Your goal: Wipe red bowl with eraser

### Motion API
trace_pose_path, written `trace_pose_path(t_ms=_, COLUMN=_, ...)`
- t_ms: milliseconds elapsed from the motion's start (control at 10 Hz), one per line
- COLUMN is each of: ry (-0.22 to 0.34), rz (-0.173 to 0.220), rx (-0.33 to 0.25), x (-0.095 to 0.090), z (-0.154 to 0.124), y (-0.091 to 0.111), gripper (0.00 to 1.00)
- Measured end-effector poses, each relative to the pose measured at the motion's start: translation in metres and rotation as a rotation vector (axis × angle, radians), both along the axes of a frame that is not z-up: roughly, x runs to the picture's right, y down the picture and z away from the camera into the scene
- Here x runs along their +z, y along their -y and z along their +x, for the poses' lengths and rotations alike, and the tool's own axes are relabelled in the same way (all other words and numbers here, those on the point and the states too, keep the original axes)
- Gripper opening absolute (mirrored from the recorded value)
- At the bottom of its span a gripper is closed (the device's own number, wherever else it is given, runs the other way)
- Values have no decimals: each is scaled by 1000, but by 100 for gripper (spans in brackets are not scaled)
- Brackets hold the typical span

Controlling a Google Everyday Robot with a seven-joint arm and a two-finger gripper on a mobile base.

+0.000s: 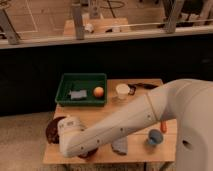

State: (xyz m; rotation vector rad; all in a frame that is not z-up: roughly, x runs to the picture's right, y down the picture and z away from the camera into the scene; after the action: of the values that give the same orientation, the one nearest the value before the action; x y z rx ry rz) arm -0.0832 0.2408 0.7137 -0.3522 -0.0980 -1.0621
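Because the gripper (89, 152), tucked under the arm well in front of the green tray (81, 90), hides whether it holds anything, a blind sweep could shove the red bowl (51, 131), off that tray's front-left corner, over the table (95, 114) edge.

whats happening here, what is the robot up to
The robot's arm stretches across the wooden table, and its end effector is low at the front left edge, next to the dark red bowl. A grey pad, maybe the eraser, lies just to its right. A green tray holds an orange fruit.
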Motion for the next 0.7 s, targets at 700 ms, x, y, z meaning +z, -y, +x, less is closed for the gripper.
trace_pose_path(t_ms=700, ry=-67, rz=37, rx=63, x=30, z=4, y=36, gripper=0)
